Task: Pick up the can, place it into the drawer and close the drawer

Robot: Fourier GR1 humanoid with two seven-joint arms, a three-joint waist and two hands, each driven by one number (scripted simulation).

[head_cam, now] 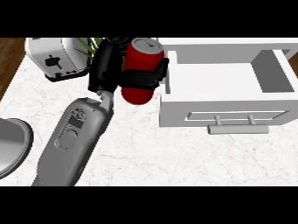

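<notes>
One open drawer point(228, 83) dominates the right half of the counter point(177, 157), a white box pulled toward us with its bar handle point(237, 129) on the near face, and that is where we need to end up. Largest after it on the left are a metal bowl or pan point(3, 148) cut off by the near-left edge and a white toaster point(56, 59) at the far left, with green leaves point(90, 43) showing just behind our hand. One hand point(122, 74) shows, coming in from the left on a grey forearm, so we take it for our left; its black fingers are curled round the red can point(140, 72), which is lifted and tilted, just left of the drawer's left wall. Our right hand is not in view. To do this step well, we judge the can should be carried right and raised enough for its bottom to clear that wall, centred over the cavity, then lowered before we let go, so it does not topple against the sides.
</notes>
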